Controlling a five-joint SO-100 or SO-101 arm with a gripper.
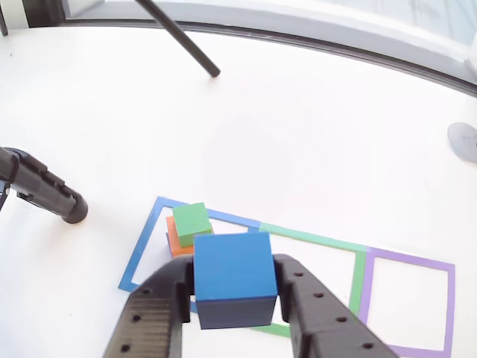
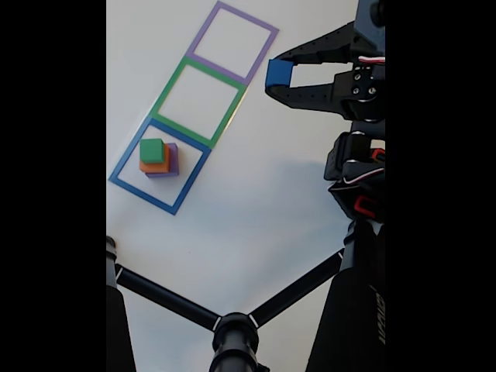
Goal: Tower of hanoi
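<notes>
stack: green block is seated on orange block, which sits on purple block, lower left of the fixed view, inside the blue outline
outlines: green outline and purple outline are laid in a row running to the upper centre of the fixed view
blue cube: is clamped between both fingers, raised off the table, bottom centre of the other view
gripper: is closed on the blue cube, upper right of the fixed view, beside the purple outline
tripod legs: are spread along the bottom of the fixed view
</notes>
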